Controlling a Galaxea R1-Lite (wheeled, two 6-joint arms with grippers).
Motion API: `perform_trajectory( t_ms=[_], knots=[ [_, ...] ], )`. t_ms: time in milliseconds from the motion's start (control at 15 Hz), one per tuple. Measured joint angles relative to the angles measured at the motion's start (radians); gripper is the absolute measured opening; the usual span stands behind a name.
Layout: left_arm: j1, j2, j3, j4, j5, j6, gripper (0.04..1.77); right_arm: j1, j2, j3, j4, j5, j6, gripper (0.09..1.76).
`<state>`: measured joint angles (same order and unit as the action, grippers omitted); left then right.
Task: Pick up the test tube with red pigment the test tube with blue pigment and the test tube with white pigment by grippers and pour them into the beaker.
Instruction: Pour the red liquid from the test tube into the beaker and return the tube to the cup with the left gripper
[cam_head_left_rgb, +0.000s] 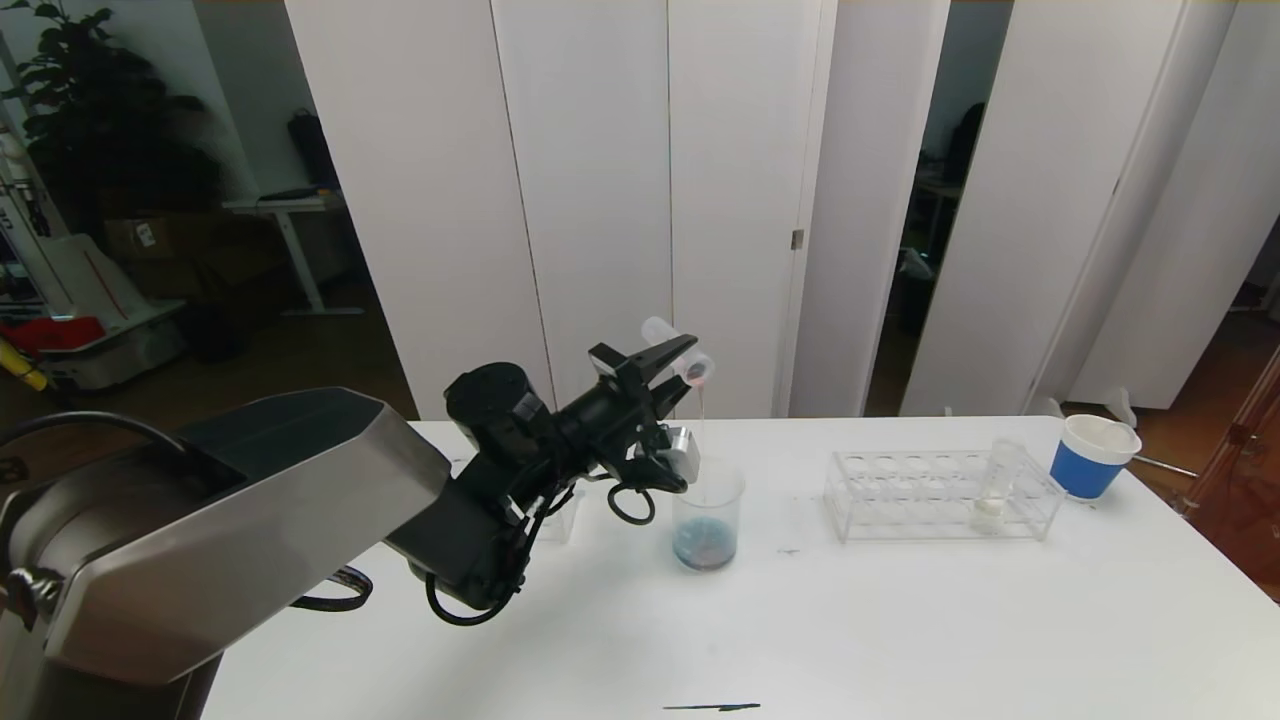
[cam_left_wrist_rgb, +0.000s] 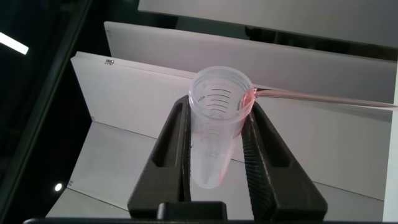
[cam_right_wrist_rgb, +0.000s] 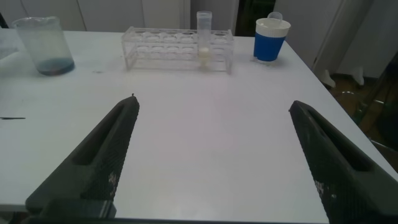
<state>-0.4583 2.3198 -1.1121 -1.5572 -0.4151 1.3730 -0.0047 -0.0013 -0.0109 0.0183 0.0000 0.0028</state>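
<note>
Beaker (cam_head_left_rgb: 708, 515): it stands on the white table (cam_head_left_rgb: 800, 620), a little left of the middle, with a bluish layer of liquid, slightly reddish in it, at the bottom.
Tube with red pigment (cam_head_left_rgb: 678, 352): it is tilted above the beaker, mouth to the lower side, and a thin reddish stream falls from the mouth toward the beaker. A little pink liquid shows on its lip in the left wrist view (cam_left_wrist_rgb: 217, 127).
Left gripper (cam_head_left_rgb: 672, 372): it is closed on the tilted tube, one finger (cam_left_wrist_rgb: 171, 149) on each side of it, raised over the beaker.
Tube with white pigment (cam_head_left_rgb: 996, 487): it stands upright in the clear rack (cam_head_left_rgb: 940, 495), near the rack's right end, with cream-white liquid at the bottom.
Rack: on the table to the right of the beaker, well apart from it.
Blue cup (cam_head_left_rgb: 1092, 456): it is just beyond the right end of the rack, close to the table corner.
Right gripper (cam_right_wrist_rgb: 211, 155): its fingers are spread wide with nothing between them, low over the table on the near side, pointing toward the rack.
</note>
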Motion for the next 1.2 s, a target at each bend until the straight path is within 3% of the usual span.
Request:
perform_trajectory(
  t_ms=[600,1000,1200],
  knots=[
    [-0.003,-0.010,0.009,0.001,0.006,-0.001,0.58,0.000,0.000,0.000,0.000,0.000,0.000,1.73],
    [-0.004,-0.043,0.040,0.032,0.013,-0.092,0.58,0.000,0.000,0.000,0.000,0.000,0.000,1.73],
    [-0.008,-0.096,0.064,0.100,0.073,-0.133,0.58,0.000,0.000,0.000,0.000,0.000,0.000,1.73]
  ],
)
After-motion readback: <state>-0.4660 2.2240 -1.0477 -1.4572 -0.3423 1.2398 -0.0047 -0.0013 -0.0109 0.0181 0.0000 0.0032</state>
